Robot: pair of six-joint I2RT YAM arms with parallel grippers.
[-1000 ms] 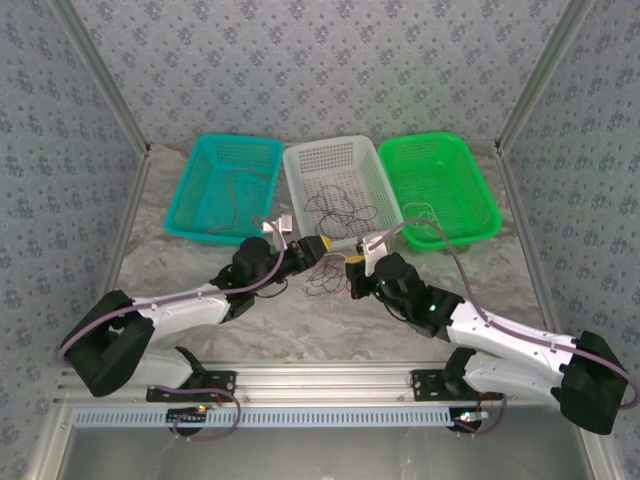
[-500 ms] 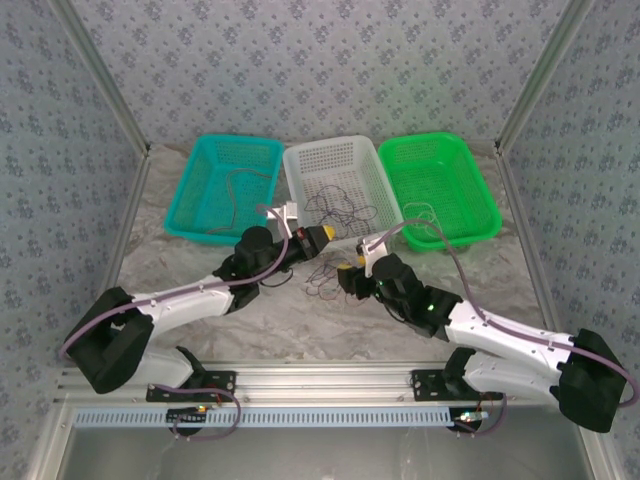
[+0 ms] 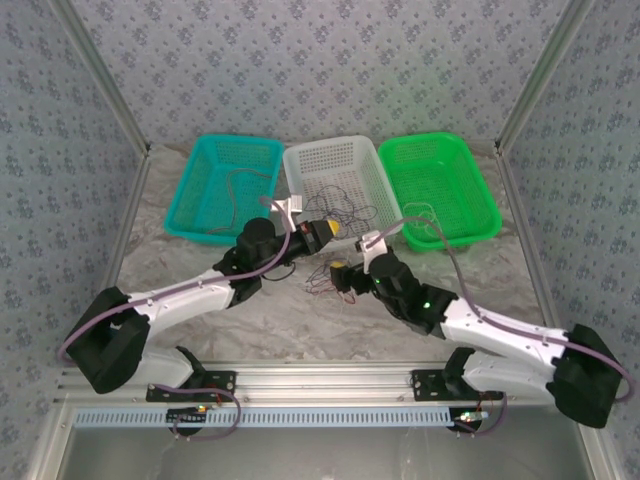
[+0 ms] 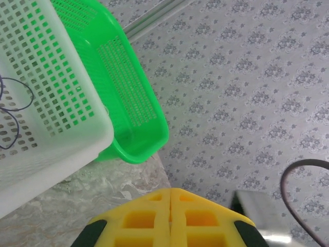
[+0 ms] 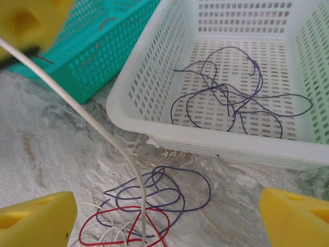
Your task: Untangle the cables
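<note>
Cables [image 3: 322,281]: a loose tangle on the table [image 3: 150,262], centre of the top view, between the two grippers.

Top view. Three baskets in a row on the far side.
- Teal basket [image 3: 225,190] at 11 o'clock: one thin strand curled inside.
- White basket [image 3: 340,175] at 12: dark loops inside.
- Green basket [image 3: 440,180] at 1: a pale loop near its 7 o'clock corner.
- Left gripper [image 3: 326,231] over the white basket's near rim, jaws pressed together.
- Right gripper [image 3: 340,272] just at 3 o'clock of the tangle, jaws spread.

Left wrist view. Yellow fingers [image 4: 139,221] meet with no gap at 6 o'clock. White basket at 9 with a dark strand in it, green basket just beside it.

Right wrist view. Yellow fingertips [image 5: 36,221] stand wide apart at 7 and 5 o'clock. Purple, red and white loops lie on the table at 6. A white cable [image 5: 92,121] rises taut from that pile toward 10 o'clock, up to the left gripper's finger, which clamps it. White basket at 12 to 3 holds purple loops. Teal basket at 11 holds a red strand.

Against a second ago. The left gripper has lifted from the tangle toward 12 o'clock. The right gripper, then closed, is now open. Baskets unmoved.
</note>
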